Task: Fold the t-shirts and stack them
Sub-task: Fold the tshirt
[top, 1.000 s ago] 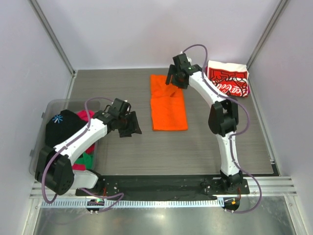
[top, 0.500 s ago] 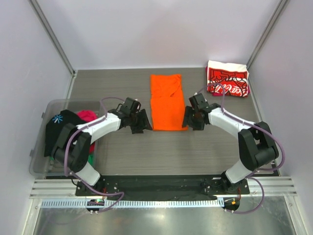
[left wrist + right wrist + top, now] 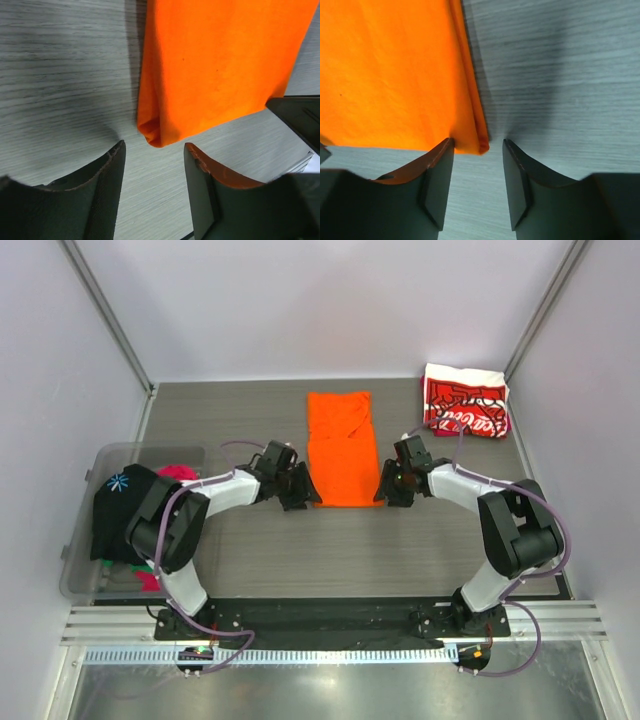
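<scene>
The orange t-shirt (image 3: 341,445) lies as a long folded strip in the middle of the table. My left gripper (image 3: 304,492) is open at its near left corner (image 3: 152,134), the corner just ahead of the jaws. My right gripper (image 3: 385,488) is open at the near right corner (image 3: 476,140), the corner between the fingertips. The folded red-and-white Coca-Cola t-shirt (image 3: 464,401) lies at the back right. A black t-shirt (image 3: 122,502), a pink one (image 3: 178,474) and a bit of green sit in the clear bin (image 3: 82,530) at the left.
Grey wood-grain tabletop (image 3: 350,550) lies between the shirt and the arm bases. White walls close in the back and sides. The black base rail (image 3: 330,620) runs along the near edge.
My right arm swung from the shirt's far end down to its near right corner. My left gripper moved right to the near left corner. The shirt's far end now lies flatter.
</scene>
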You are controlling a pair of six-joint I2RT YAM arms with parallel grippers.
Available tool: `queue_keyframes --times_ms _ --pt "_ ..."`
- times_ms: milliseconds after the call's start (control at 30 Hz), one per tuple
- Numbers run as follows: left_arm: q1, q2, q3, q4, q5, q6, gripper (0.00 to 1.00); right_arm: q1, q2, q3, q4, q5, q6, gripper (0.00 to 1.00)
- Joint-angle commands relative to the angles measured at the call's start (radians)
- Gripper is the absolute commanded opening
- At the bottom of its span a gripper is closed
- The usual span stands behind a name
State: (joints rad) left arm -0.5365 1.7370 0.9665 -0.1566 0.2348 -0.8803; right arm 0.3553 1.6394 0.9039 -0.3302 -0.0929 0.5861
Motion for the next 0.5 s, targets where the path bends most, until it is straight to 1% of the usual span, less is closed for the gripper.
queue_keyframes --times_ms 0,33,67,133,167,233,267,367,467 --pt "-0.005 0.036 0.029 0.052 0.009 -0.006 0.50 -0.009 0.014 -0.008 0.062 -0.024 0.006 0.49" --pt "-0.006 0.044 0.028 0.058 0.006 -0.006 0.49 -0.010 0.017 -0.011 0.065 -0.024 0.006 0.47" --pt "-0.006 0.048 0.025 0.066 0.005 -0.008 0.45 -0.013 0.019 -0.016 0.066 -0.025 0.007 0.45" --pt "-0.006 0.067 0.020 0.083 0.005 -0.009 0.42 -0.015 0.022 -0.020 0.072 -0.028 0.009 0.44" --pt "-0.010 0.071 0.020 0.083 0.001 -0.011 0.39 -0.015 0.022 -0.025 0.071 -0.030 0.011 0.40" --pt "-0.010 0.082 0.017 0.088 -0.006 -0.016 0.38 -0.016 0.022 -0.031 0.077 -0.031 0.012 0.38" --pt "-0.011 0.084 0.017 0.089 -0.012 -0.016 0.33 -0.016 0.020 -0.037 0.080 -0.030 0.014 0.36" --pt "-0.013 0.094 0.021 0.089 -0.019 -0.014 0.23 -0.016 0.017 -0.046 0.082 -0.033 0.018 0.34" --pt "-0.014 0.099 0.023 0.089 -0.025 -0.013 0.20 -0.016 0.011 -0.054 0.083 -0.036 0.024 0.33"
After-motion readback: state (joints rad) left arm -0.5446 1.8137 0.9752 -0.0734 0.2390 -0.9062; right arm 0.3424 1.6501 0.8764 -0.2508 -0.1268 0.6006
